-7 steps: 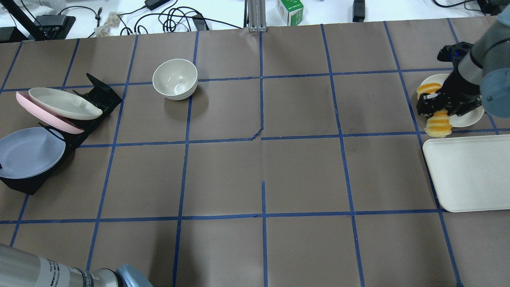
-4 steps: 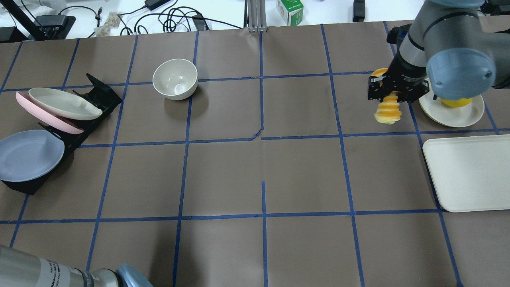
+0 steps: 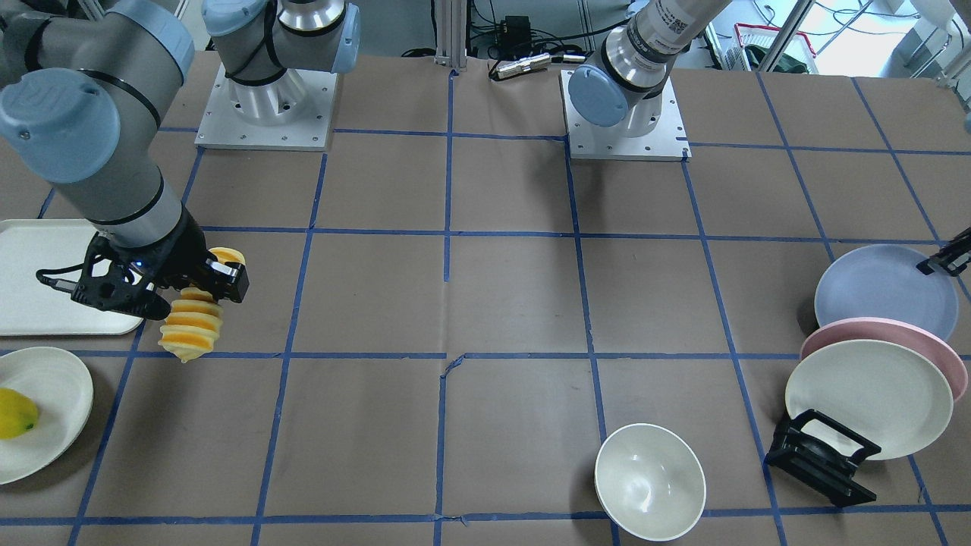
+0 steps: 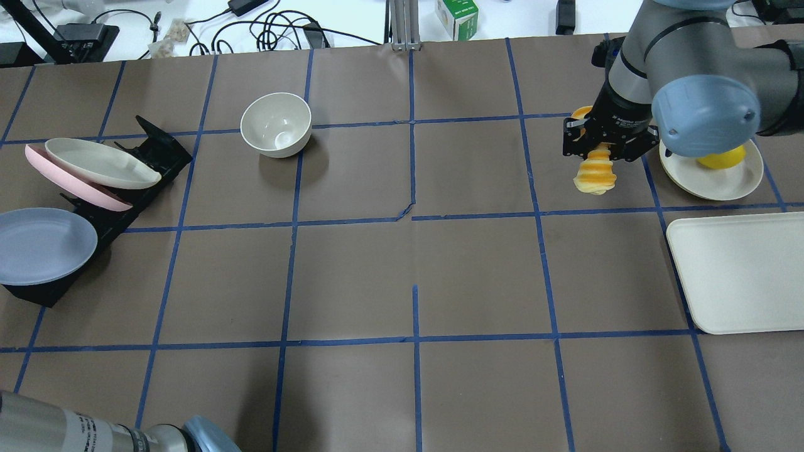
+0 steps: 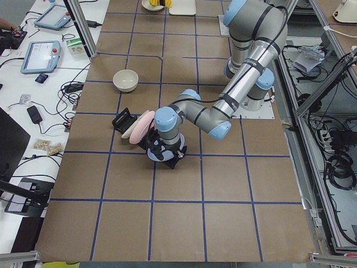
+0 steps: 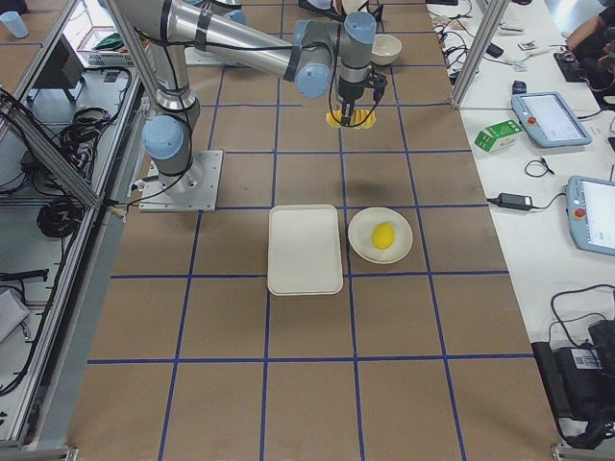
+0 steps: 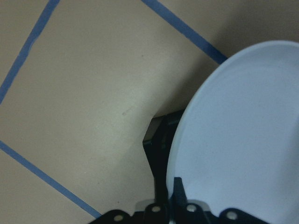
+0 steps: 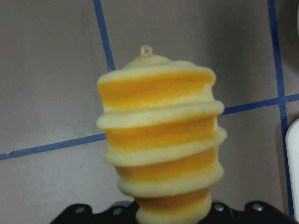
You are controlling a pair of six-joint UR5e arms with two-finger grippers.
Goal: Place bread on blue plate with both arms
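My right gripper [image 4: 600, 145] is shut on the bread [image 4: 594, 172], an orange and pale yellow ridged loaf that hangs level above the table, left of the cream plate with the lemon. The bread fills the right wrist view [image 8: 159, 140] and shows in the front view [image 3: 192, 327] under the gripper [image 3: 163, 287]. The blue plate [image 4: 41, 245] leans in the black rack at the far left. My left gripper [image 3: 943, 262] grips its rim at the edge of the front view. The left wrist view shows the plate [image 7: 243, 130] close against the gripper [image 7: 175, 198].
The black rack [image 4: 154, 154] also holds a pink plate [image 4: 69, 181] and a cream plate [image 4: 100, 163]. A cream bowl [image 4: 276, 124] stands at the back left. A cream plate [image 4: 713, 185] with a yellow lemon [image 4: 722, 158] and a white tray [image 4: 741, 270] lie at the right.
My right gripper has lifted the bread off the cream plate and carried it left over the table, uncovering the lemon. The blue plate has risen slightly in the rack.
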